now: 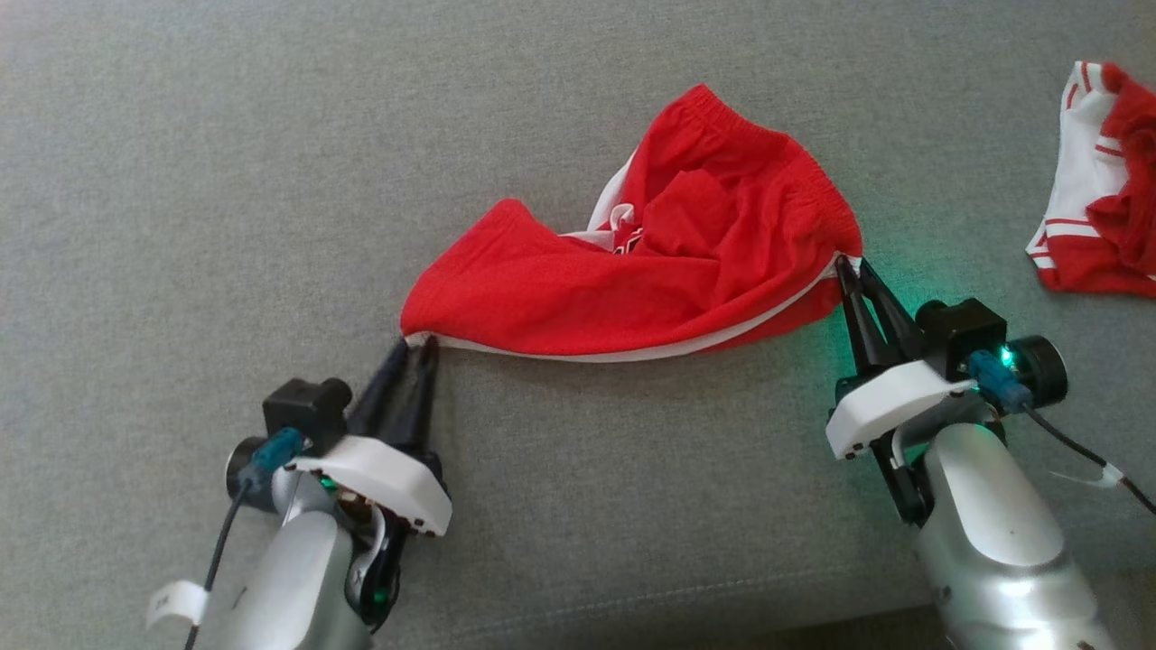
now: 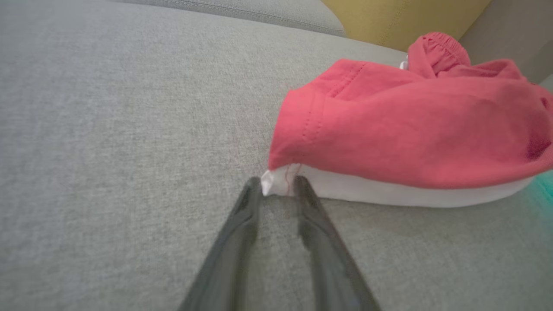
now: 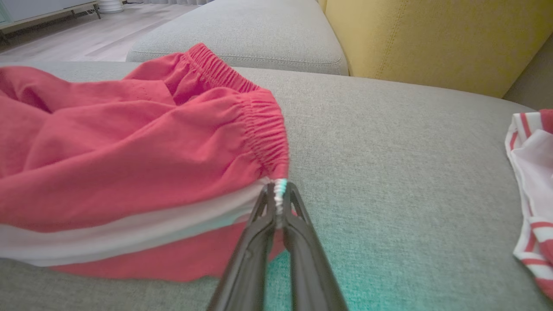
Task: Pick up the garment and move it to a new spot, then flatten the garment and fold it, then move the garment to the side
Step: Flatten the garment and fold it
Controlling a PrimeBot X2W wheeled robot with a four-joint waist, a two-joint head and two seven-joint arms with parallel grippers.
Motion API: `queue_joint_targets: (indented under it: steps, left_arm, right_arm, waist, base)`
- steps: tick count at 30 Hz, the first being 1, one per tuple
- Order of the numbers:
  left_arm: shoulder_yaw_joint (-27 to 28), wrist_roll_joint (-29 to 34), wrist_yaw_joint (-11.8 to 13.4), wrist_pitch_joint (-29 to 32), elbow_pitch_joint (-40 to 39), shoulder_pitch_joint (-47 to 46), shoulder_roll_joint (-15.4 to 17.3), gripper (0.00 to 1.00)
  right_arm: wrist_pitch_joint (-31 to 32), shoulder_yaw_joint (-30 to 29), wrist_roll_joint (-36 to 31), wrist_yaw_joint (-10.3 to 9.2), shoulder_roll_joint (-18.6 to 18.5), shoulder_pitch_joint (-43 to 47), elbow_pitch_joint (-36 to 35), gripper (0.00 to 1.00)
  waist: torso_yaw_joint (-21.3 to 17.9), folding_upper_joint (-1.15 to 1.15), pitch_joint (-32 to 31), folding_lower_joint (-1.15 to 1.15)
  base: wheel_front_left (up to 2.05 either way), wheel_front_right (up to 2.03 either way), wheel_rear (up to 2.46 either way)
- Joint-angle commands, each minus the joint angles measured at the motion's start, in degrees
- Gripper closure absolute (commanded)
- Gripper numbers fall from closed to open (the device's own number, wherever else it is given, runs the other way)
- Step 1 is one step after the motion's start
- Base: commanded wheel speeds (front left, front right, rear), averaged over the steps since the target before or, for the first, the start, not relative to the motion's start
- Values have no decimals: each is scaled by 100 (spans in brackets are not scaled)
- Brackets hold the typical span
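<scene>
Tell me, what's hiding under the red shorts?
The red shorts lie on the grey sofa cushion, which shows all round them. The right claw pinches a corner, and the left claw is closing on another. Anything beneath the bunched cloth is covered, so I cannot tell.

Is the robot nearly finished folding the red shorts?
Not yet. Grabbing is not quite done: the left gripper is closing on a white hem corner of the red shorts, the right gripper holds the waistband end. In hand: only the waistband end, in the right gripper. The rest lies bunched on the grey cushion, so flattening, folding and moving aside are left.
</scene>
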Motion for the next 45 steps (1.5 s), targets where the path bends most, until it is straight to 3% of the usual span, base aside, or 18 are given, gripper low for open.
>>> queue_joint_targets:
  steps: [1, 2, 8, 19, 23, 27, 33, 36, 40, 45]
  left_arm:
    - [137, 68, -16, -30, -80, -175, 44, 91]
    - [123, 68, -22, -30, -65, -183, 44, 100]
    - [190, 70, -43, -30, -425, -140, 44, 100]
    - [717, 395, -57, -31, -1891, 33, 55, 100]
    - [907, 508, -61, -31, -2280, -80, 249, 100]
    - [1010, 561, -62, -31, -2501, -469, 662, 100]
    - [916, 650, -63, -8, -2201, -1509, 1173, 100]
    - [837, 694, -63, 46, -1964, -1959, 1241, 100]
    - [607, 931, -53, 125, -1417, -3040, 1250, 100]
    - [580, 1257, 265, 41, -580, -4527, 1173, 100]
  right_arm:
    - [-55, 128, 37, 36, 18, -169, -168, 100]
    - [-55, 126, 39, 36, 19, -176, -166, 100]
    - [-55, 77, 100, 36, 25, -156, -246, 100]
    - [-55, 120, 612, 36, -81, -200, -869, 100]
    - [-53, 265, 981, 36, -247, -335, -1100, 100]
    - [127, 429, 1360, 36, -510, -616, -1530, 100]
    - [613, 629, 1630, 36, -845, -1241, -2072, 100]
    - [702, 672, 1655, 36, -865, -1520, -2039, 100]
    - [656, 729, 1515, 36, -823, -2313, -1656, 100]
    - [182, 440, 993, 36, -682, -3691, -711, 100]
  waist:
    - [-2, 0, 5, 0]
    - [-2, 0, 3, 0]
    - [64, 0, -186, 0]
    - [267, 0, -1099, 0]
    - [321, 0, -1387, 0]
    - [393, 0, -1445, 0]
    - [538, 0, -1055, 0]
    - [592, 0, -842, 0]
    - [710, 0, -334, 0]
    - [846, 0, 136, 0]
  base:
    - [0, 0, 0]
    - [0, 0, 0]
    - [0, 0, 0]
    - [0, 0, 0]
    - [0, 0, 0]
    - [0, 0, 0]
    - [0, 0, 0]
    - [0, 0, 0]
    - [0, 0, 0]
    - [0, 0, 0]
